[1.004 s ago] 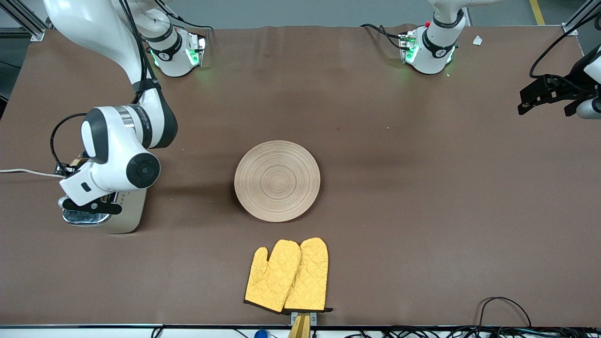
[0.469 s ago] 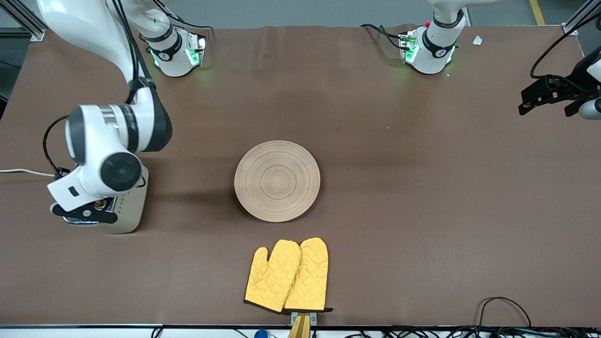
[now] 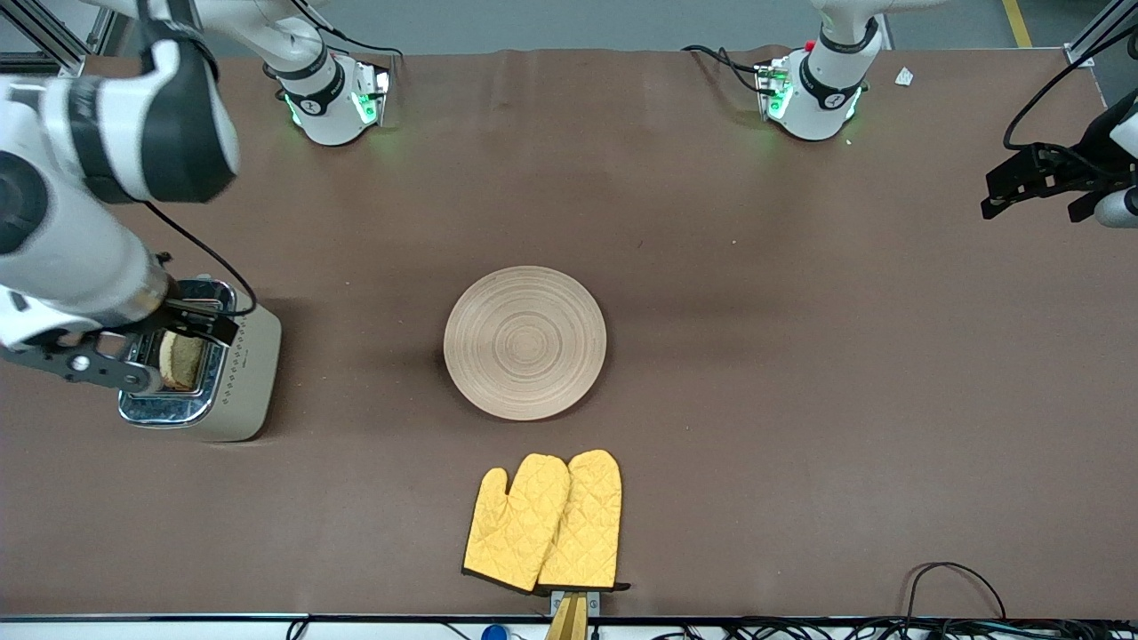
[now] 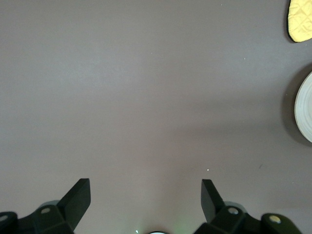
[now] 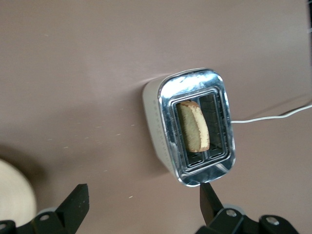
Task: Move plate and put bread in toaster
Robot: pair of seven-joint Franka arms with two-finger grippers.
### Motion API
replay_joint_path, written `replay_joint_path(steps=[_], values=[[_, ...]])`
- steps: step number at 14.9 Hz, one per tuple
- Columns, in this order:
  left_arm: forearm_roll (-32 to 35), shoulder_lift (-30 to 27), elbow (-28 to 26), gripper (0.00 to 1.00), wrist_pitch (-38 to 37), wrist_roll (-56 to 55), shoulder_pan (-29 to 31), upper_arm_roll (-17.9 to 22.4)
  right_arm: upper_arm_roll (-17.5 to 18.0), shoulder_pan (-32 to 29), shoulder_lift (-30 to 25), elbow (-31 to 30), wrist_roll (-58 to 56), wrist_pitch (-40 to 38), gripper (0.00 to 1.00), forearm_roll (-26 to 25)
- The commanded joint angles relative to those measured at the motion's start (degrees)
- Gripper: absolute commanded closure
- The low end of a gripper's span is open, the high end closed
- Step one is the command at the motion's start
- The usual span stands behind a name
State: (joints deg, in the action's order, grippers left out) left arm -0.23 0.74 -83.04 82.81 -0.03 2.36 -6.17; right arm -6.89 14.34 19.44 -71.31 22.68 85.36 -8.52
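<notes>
The beige toaster (image 3: 238, 382) with its chrome top (image 5: 168, 114) stands at the right arm's end of the table. The brown bread (image 3: 180, 360) stands upright in one of its slots (image 5: 192, 126), its top edge sticking out. My right gripper (image 3: 124, 348) hangs high over the toaster, open and empty (image 5: 143, 202), clear of the bread. The round wooden plate (image 3: 524, 342) lies bare in the middle of the table; its rim shows in both wrist views (image 5: 14, 195) (image 4: 304, 114). My left gripper (image 3: 1036, 203) waits open over bare table (image 4: 145, 192) at the left arm's end.
A pair of yellow oven mitts (image 3: 544, 523) lies nearer the front camera than the plate, by the table's front edge; one tip shows in the left wrist view (image 4: 301, 19). The toaster's white cord (image 5: 273, 116) trails over the table. Cables (image 3: 951, 578) lie along the front edge.
The right gripper has opened and risen from the toaster top, leaving the bread in the slot. The left arm and the plate have not moved.
</notes>
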Motion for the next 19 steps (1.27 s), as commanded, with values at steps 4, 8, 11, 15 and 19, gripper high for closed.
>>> replay_joint_path(steps=[4, 8, 11, 15, 19], values=[[-0.7, 0.0, 0.4, 0.00, 0.4, 0.6, 0.4, -0.1, 0.6, -13.7, -2.3, -0.5, -18.9, -0.2, 0.00, 10.2], [-0.7, 0.1, 0.4, 0.00, 0.4, 0.6, 0.4, -0.1, 0.2, -15.7, -4.2, -0.8, -24.7, -1.6, 0.00, 9.8], [-0.6, 0.1, 0.4, 0.00, 0.4, 0.6, 0.3, -0.1, 0.6, -15.6, -4.3, -2.4, -27.2, -1.0, 0.00, 6.9], [-0.7, 0.1, 0.4, 0.00, 0.4, 0.6, 0.3, -0.1, 0.5, -16.4, -10.5, -8.7, -27.9, 0.0, 0.00, 6.7], [-0.7, 0.1, 0.4, 0.00, 0.4, 0.6, 0.3, -0.1, 0.7, -14.3, -17.0, -14.7, -27.6, 3.9, 0.00, 5.8]])
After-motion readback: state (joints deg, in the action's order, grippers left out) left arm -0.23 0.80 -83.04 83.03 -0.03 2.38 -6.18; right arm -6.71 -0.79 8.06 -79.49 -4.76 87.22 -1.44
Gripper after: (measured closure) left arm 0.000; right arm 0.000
